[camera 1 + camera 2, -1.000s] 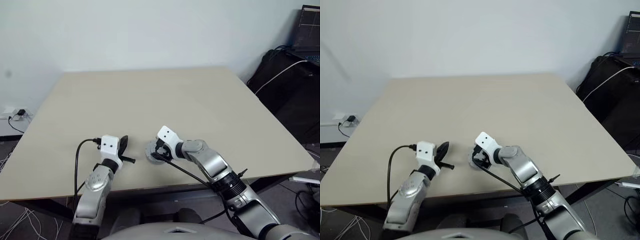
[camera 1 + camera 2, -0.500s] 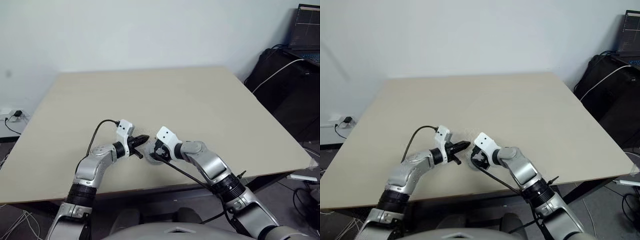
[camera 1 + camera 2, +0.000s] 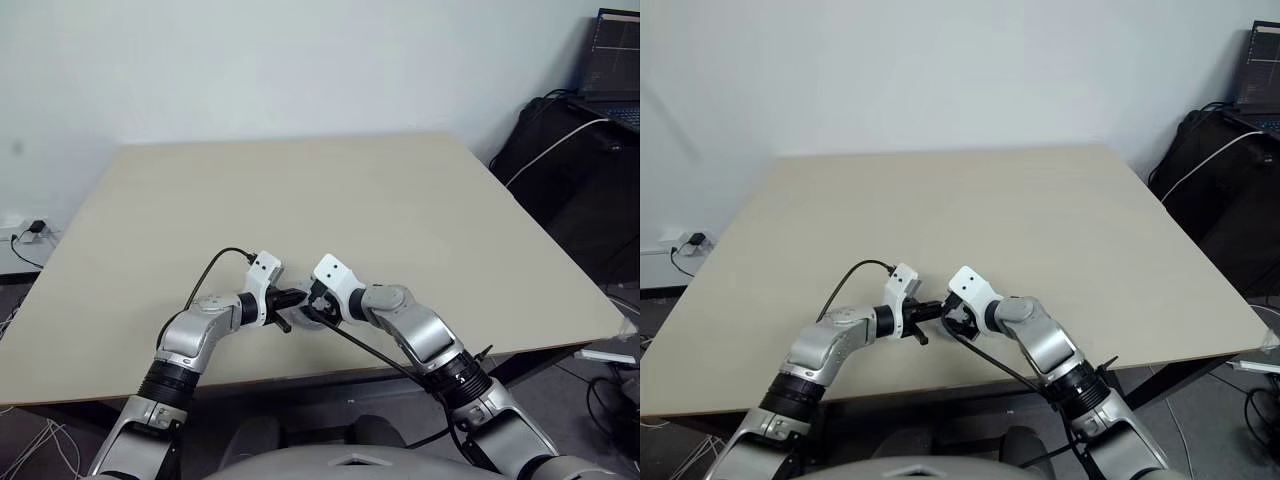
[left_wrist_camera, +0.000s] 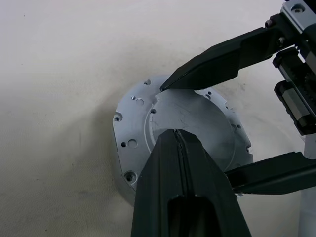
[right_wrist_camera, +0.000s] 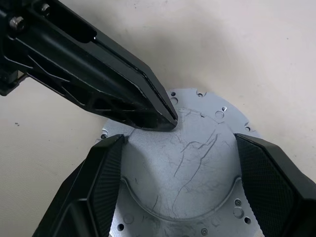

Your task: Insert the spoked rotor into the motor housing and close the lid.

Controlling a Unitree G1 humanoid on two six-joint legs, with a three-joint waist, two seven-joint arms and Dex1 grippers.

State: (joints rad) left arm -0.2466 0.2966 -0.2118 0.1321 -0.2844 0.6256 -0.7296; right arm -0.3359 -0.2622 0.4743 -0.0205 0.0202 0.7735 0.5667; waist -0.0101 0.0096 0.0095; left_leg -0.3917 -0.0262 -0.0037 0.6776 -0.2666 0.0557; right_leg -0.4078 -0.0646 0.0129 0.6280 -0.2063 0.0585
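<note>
The lid, a round silver-grey disc with a scratched, raised centre and small holes round its flange, lies flat on the beige table near the front edge. My right gripper is shut on the lid, one finger on each side of the raised centre. My left gripper is shut, and its joined tips rest on the lid's top from the left side. In the head views the two grippers meet over the lid. The spoked rotor and the motor housing are hidden.
A black bag with a white cable and a laptop stand off the table's right side. Plugs sit in a socket on the wall at the left. The table's front edge runs just below both hands.
My left gripper has swung right and tipped down, from beside the lid to resting its shut tips on it. The right gripper has not moved.
</note>
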